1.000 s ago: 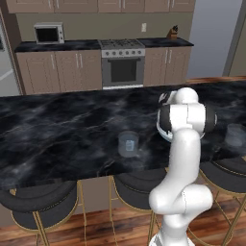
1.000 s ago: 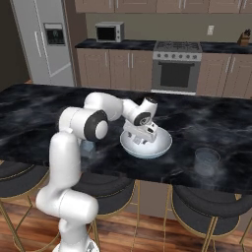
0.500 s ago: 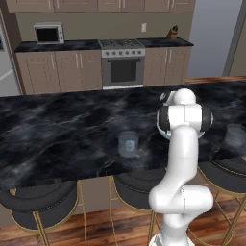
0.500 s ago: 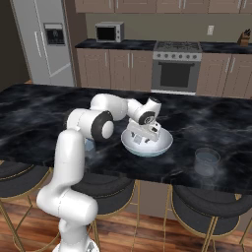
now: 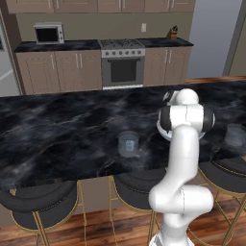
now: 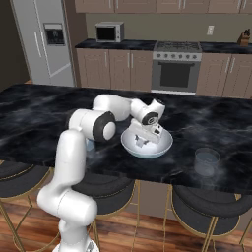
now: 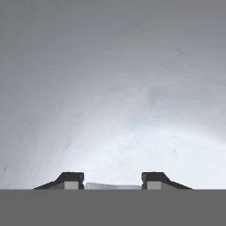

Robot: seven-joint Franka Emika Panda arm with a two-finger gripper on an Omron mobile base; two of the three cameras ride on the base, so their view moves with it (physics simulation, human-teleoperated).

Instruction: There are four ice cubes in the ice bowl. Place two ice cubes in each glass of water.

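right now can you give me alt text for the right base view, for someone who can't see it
A white robot arm reaches over a black marble counter with its tool lowered into a wide white ice bowl. A clear glass of water stands on the counter to the bowl's right. Behind are a stove, microwave and fridge.

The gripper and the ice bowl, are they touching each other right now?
Cannot tell. The right base view shows the gripper down inside the ice bowl, but no plain contact or gap. In the hand view the fingertips sit close against the bowl's pale inside.
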